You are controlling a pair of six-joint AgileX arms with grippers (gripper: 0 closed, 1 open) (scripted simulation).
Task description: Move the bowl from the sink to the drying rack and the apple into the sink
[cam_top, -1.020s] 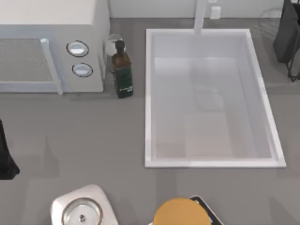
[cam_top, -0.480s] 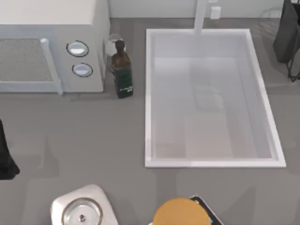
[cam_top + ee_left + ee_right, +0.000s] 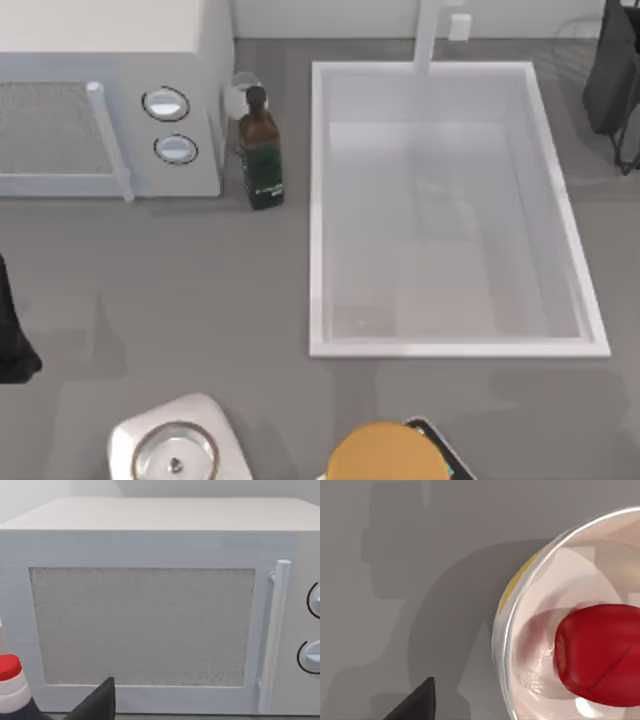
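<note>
Right wrist view — apple (image 3: pixel 602 650) beside right hand's fingertip (image 3: pixel 422 702).

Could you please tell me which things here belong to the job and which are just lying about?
Job: sink; apple, lying in a clear dish.
Lying about: microwave, dark bottle, metal dish, orange-yellow round thing, red-capped bottle.

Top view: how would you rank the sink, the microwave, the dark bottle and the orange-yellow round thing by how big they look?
1. sink, largest.
2. microwave, cut off by the picture's edge, so its full extent is unsure.
3. orange-yellow round thing, also partly cut off.
4. dark bottle, smallest.
</note>
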